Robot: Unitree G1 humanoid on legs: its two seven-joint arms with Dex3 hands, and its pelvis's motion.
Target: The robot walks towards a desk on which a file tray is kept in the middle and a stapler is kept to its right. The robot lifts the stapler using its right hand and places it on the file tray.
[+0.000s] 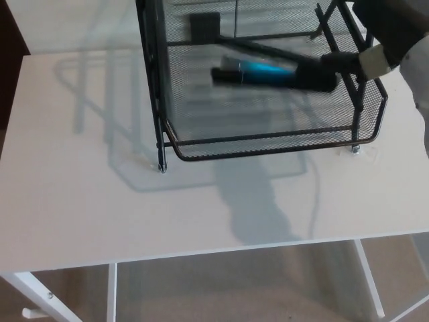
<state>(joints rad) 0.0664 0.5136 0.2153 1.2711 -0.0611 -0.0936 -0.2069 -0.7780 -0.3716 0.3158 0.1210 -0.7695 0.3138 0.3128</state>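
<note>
The right hand (pixel 330 68) grasps the rear end of the blue-and-black stapler (pixel 258 70), which lies low inside the black mesh file tray (pixel 268 144) on the white bench (pixel 80 201). The stapler is probably rigid, dense and smooth-cased, so it is best gripped across its sides.
</note>
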